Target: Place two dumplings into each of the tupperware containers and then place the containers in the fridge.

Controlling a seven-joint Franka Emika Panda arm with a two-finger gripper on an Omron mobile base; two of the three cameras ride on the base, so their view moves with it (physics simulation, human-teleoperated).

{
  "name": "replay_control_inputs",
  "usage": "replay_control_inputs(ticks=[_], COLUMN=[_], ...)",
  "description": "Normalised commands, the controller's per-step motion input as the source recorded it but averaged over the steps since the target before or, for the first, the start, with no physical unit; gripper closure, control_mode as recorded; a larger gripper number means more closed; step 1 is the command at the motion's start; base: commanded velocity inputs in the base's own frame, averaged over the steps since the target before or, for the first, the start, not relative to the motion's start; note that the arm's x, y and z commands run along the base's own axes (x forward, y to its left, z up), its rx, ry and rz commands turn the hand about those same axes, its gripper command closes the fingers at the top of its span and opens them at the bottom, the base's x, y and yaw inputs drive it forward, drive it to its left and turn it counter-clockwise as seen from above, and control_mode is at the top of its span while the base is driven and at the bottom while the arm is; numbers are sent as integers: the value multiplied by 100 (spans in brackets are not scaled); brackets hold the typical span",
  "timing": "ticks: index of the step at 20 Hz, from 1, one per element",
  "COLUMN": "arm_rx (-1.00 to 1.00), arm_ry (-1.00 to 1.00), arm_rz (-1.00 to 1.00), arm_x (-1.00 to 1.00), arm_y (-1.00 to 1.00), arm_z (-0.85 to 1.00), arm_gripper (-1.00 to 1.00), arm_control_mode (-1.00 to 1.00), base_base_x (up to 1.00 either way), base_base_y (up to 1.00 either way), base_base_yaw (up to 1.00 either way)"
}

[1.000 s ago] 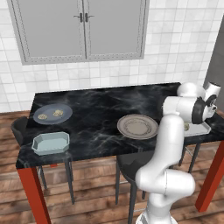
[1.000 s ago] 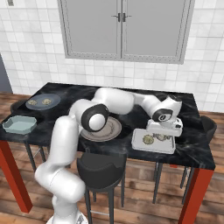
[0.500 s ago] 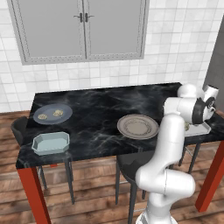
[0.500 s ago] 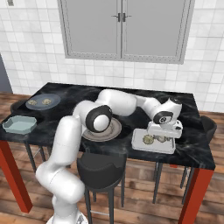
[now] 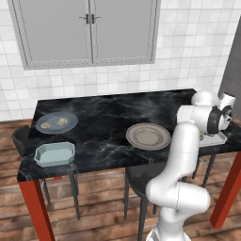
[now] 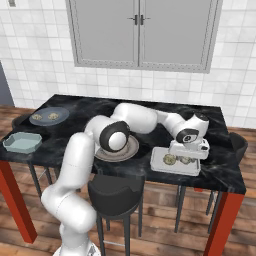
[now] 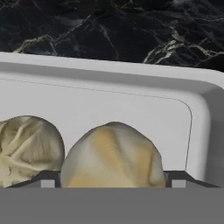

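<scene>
On the black marble table [image 6: 95, 107], the right-end tupperware container [image 6: 159, 162] holds two dumplings [image 6: 170, 159] side by side, with the gripper [image 6: 188, 155] low over that container, jaws apart astride the nearer dumpling [image 7: 113, 155], not clamped on it.

Glossy black marble table [image 6: 90, 107]; matt crimped dumplings [image 7: 111, 155].
</scene>
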Motion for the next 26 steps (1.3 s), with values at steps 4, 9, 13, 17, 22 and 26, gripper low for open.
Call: replay_control_inputs(ticks=[4,9,13,17,22,26], arm_rx=[0,0,-3,-10,-15,-13], arm_ry=[0,0,0,0,1,3], arm_rz=[0,-4,-8,-6,-2,0], arm_x=[0,1,-3,-37,-48,-16], arm_y=[0,2,22,86,100,100], arm_z=[0,16,52,22,0,0], arm_gripper=[-100,-100,-100,-100,-100,-100], arm_control_mode=[-100,-100,-100,-100,-100,-100], base_base_x=[0,0,0,0,0,0], base_base_y=[0,0,0,0,0,0], base_base_yaw=[0,0,0,0,0,0])
